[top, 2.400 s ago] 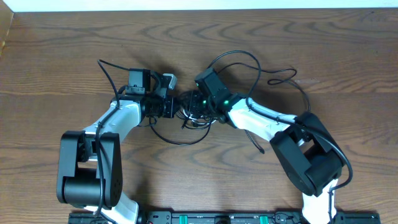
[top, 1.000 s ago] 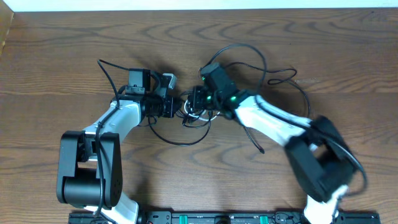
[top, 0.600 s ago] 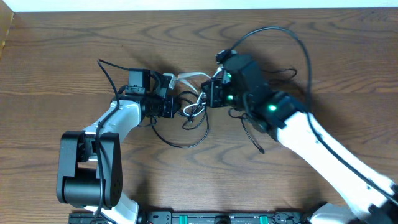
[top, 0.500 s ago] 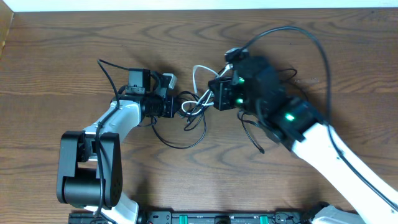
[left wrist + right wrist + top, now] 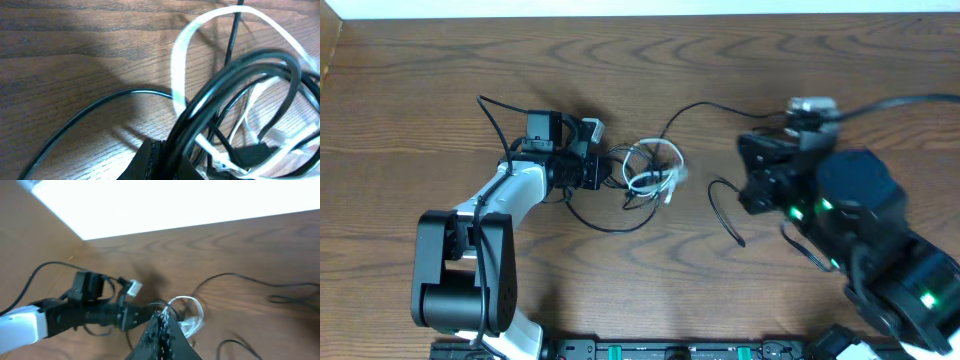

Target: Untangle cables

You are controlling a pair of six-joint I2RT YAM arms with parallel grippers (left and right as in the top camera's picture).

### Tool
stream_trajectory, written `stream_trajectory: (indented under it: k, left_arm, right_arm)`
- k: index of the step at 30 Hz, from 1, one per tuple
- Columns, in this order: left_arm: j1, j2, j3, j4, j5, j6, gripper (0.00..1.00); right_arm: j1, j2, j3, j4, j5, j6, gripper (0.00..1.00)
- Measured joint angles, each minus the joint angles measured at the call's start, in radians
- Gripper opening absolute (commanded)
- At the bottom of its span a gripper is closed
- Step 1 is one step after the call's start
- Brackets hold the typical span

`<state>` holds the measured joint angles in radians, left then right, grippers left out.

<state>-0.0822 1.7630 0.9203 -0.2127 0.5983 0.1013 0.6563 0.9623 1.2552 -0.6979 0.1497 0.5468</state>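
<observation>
The tangle of cables (image 5: 642,178) lies at mid-table, with a white cord (image 5: 657,168) looped through thin black cords. My left gripper (image 5: 604,173) is shut on the black cords at the tangle's left side. In the left wrist view, a thick bundle of black cords (image 5: 235,75) runs up from between its fingers (image 5: 148,159), and the white cord (image 5: 181,55) arcs behind. My right gripper (image 5: 161,321) is shut and raised high above the table, to the right of the tangle, with nothing visible between its jaws. The right arm (image 5: 845,205) looms large in the overhead view.
A loose black cord (image 5: 720,106) runs from the tangle toward the right arm. Another black cord (image 5: 724,214) curls on the wood to the right of the tangle. A black loop (image 5: 605,226) hangs below the left gripper. The table's pale far edge (image 5: 200,210) lies beyond.
The right arm rose and swung right, away from the tangle, drawing the white cord out. That cord now lies in a loose loop on the table. The left arm stayed put.
</observation>
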Motion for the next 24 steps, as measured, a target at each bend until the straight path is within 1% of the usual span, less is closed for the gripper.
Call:
stream_trajectory:
  k: [1, 3, 5, 6, 7, 10, 14, 15, 17, 19, 22, 23, 24]
  left_arm:
    - [0.000, 0.000, 0.000, 0.000, 0.000, 0.000, 0.08]
    - [0.000, 0.000, 0.000, 0.000, 0.000, 0.000, 0.08]
    - [0.000, 0.000, 0.000, 0.000, 0.000, 0.000, 0.08]
    - [0.000, 0.000, 0.000, 0.000, 0.000, 0.000, 0.08]
    - [0.000, 0.000, 0.000, 0.000, 0.000, 0.000, 0.08]
    - [0.000, 0.000, 0.000, 0.000, 0.000, 0.000, 0.08]
    - [0.000, 0.000, 0.000, 0.000, 0.000, 0.000, 0.08]
    - [0.000, 0.000, 0.000, 0.000, 0.000, 0.000, 0.08]
    - [0.000, 0.000, 0.000, -0.002, -0.001, 0.000, 0.08]
    - [0.000, 0.000, 0.000, -0.003, -0.002, 0.000, 0.08]
    - [0.000, 0.000, 0.000, -0.004, -0.002, 0.000, 0.08]
    - [0.000, 0.000, 0.000, -0.003, -0.002, 0.000, 0.08]
    - [0.000, 0.000, 0.000, -0.003, -0.002, 0.000, 0.08]
  right_arm:
    - [0.000, -0.012, 0.000, -0.013, 0.016, 0.000, 0.04]
    - [0.000, -0.025, 0.000, -0.038, 0.036, 0.001, 0.21]
    - [0.000, -0.024, 0.000, -0.063, 0.051, -0.001, 0.41]
    - [0.000, -0.019, 0.000, -0.077, 0.052, 0.000, 0.49]
    - [0.000, -0.012, 0.000, -0.087, 0.053, -0.005, 0.54]
    - [0.000, 0.033, 0.000, -0.100, 0.036, -0.006, 0.57]
    - [0.000, 0.137, 0.000, -0.091, -0.010, 0.002, 0.64]
    - [0.000, 0.166, 0.000, -0.086, -0.023, 0.006, 0.64]
    - [0.000, 0.238, 0.000, -0.047, -0.053, 0.015, 0.64]
    - [0.000, 0.350, 0.000, 0.048, -0.114, 0.023, 0.62]
    - [0.000, 0.439, 0.000, 0.143, -0.175, 0.032, 0.58]
    - [0.000, 0.471, 0.000, 0.167, -0.194, 0.042, 0.57]
    - [0.000, 0.514, 0.000, 0.192, -0.215, 0.058, 0.53]
